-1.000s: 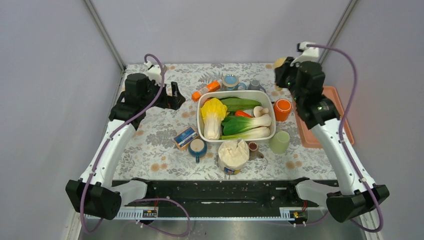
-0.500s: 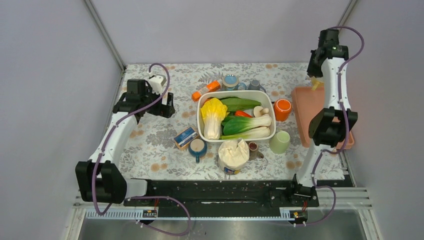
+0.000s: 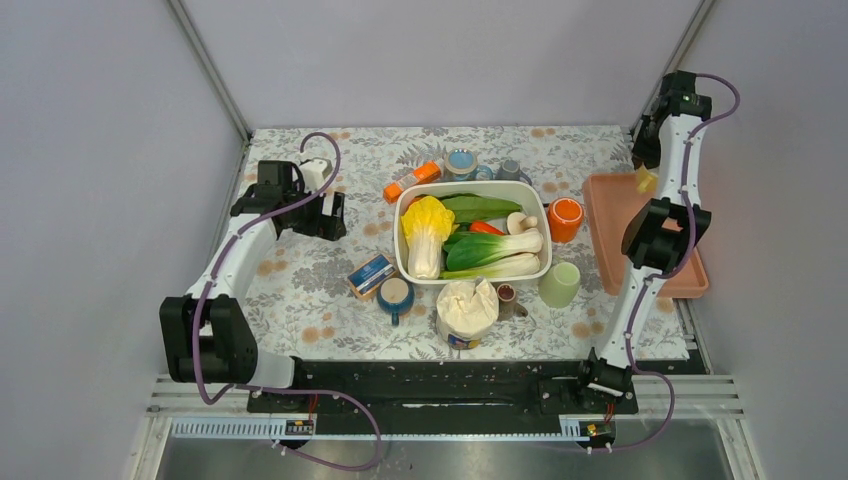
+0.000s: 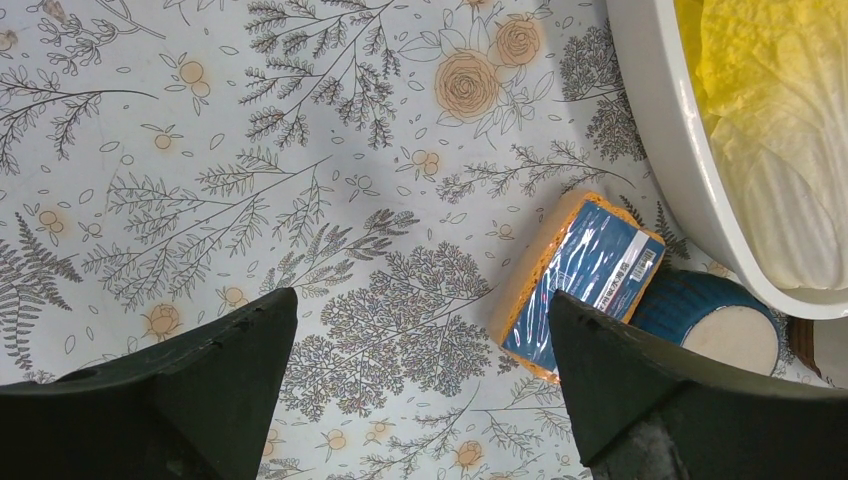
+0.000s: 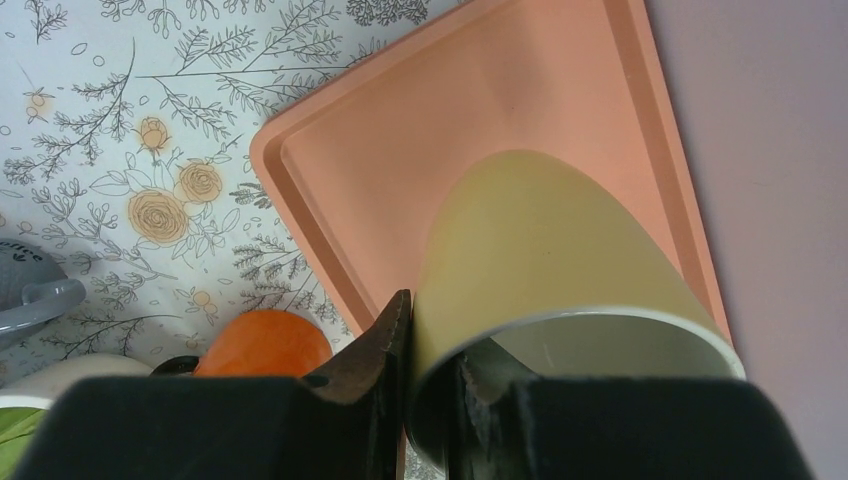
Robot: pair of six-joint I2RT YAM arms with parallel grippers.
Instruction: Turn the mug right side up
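Floral-cloth table (image 3: 300, 290) fills most of both wrist views. Salmon tray (image 5: 520, 110) sits at its right edge, far corner cut off in my right wrist view. White dish (image 4: 660, 130) of greens: only the rim and some yellow cabbage show from the left wrist.

Yellow mug (image 5: 540, 230) is over the tray, open end towards my right wrist camera, base away. No handle visible, and I can't tell whether it touches the tray. Right gripper (image 5: 432, 360) is pinched on its rim, one finger inside, one outside; my fingers hide the near rim.

Left gripper (image 4: 420, 390) is spread wide, holding nothing, over bare cloth near a wrapped sponge (image 4: 590, 265) and a blue cup (image 4: 700, 320), the cup partly cut off by my finger.
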